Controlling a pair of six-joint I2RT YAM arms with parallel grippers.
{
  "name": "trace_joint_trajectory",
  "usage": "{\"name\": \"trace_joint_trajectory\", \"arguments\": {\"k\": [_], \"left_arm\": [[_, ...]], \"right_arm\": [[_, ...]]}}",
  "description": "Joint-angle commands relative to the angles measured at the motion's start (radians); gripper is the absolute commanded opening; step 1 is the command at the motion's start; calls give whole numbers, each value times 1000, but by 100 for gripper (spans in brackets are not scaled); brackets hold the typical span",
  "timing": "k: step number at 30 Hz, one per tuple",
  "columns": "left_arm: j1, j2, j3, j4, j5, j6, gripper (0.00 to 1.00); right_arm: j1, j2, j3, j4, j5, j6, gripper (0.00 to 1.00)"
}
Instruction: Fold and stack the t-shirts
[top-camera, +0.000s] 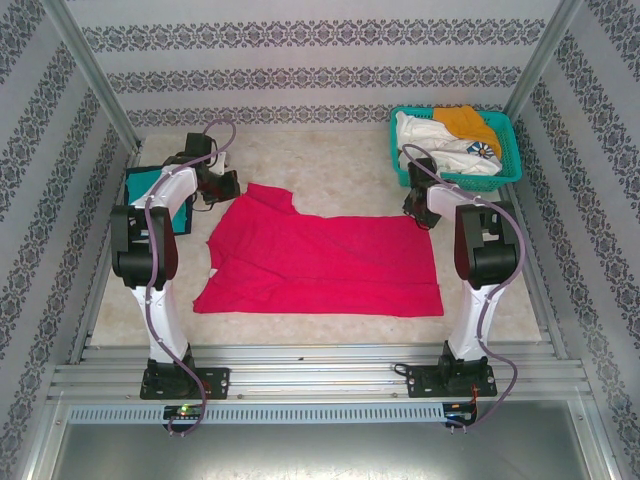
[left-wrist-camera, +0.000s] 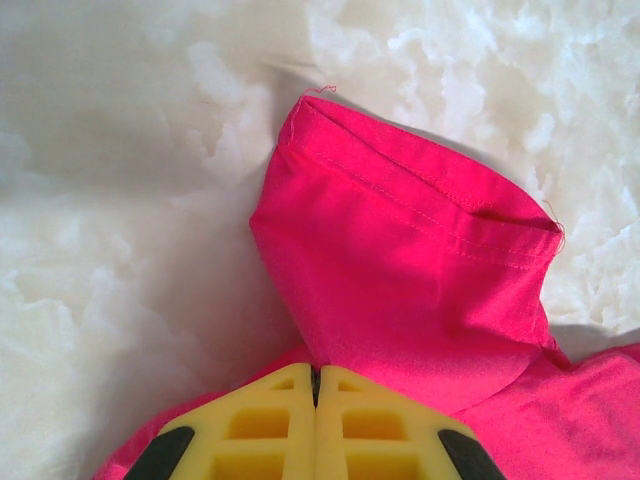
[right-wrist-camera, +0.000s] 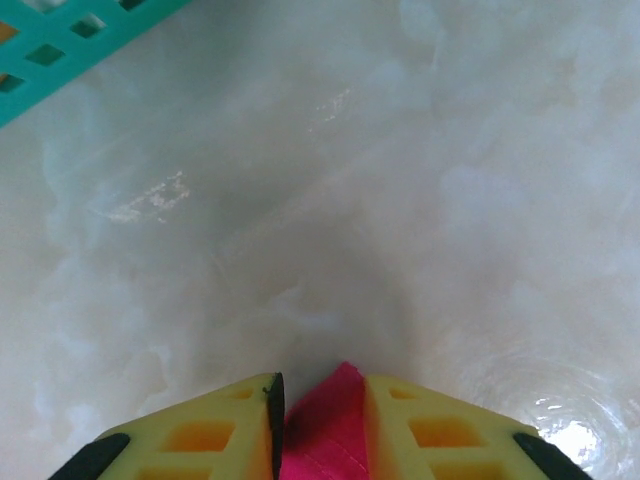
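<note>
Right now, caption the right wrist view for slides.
Right end effector is closing on a corner of the pink-red t-shirt; teal basket upper left.

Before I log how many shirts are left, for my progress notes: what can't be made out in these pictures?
Top view: the left arm covers most of the teal shirt, so its fold is unclear.
Top view: the clothes in the basket lie over one another, so their number is unclear.
Right wrist view: the pink shirt sits inside the right gripper, but the bottom edge cuts it off, so a firm pinch is unclear.
</note>
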Motion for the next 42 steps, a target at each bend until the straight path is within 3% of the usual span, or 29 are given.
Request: {"name": "trace_joint_trajectory", "arguments": {"k": [1,4,8,29,42], "left_arm": [[11,-30,-3,24,23,-8,0],[11,-31,-3,24,20,-8,0],[11,-31,-1,30,26,-11,0],[11,-153,-39,52,70,-34,0],[11,-327,-265,116,86,-75,0]], "right_arm": [[-16,19,31,-46,-16,-13,25],[-20,24,42,-66,-31,-16,22],[-20,4,24,-54,-40,-12,0],[42,-376,-150,15,0,-62,0],[44,-592,-320,-9,-63,-86,0]]}}
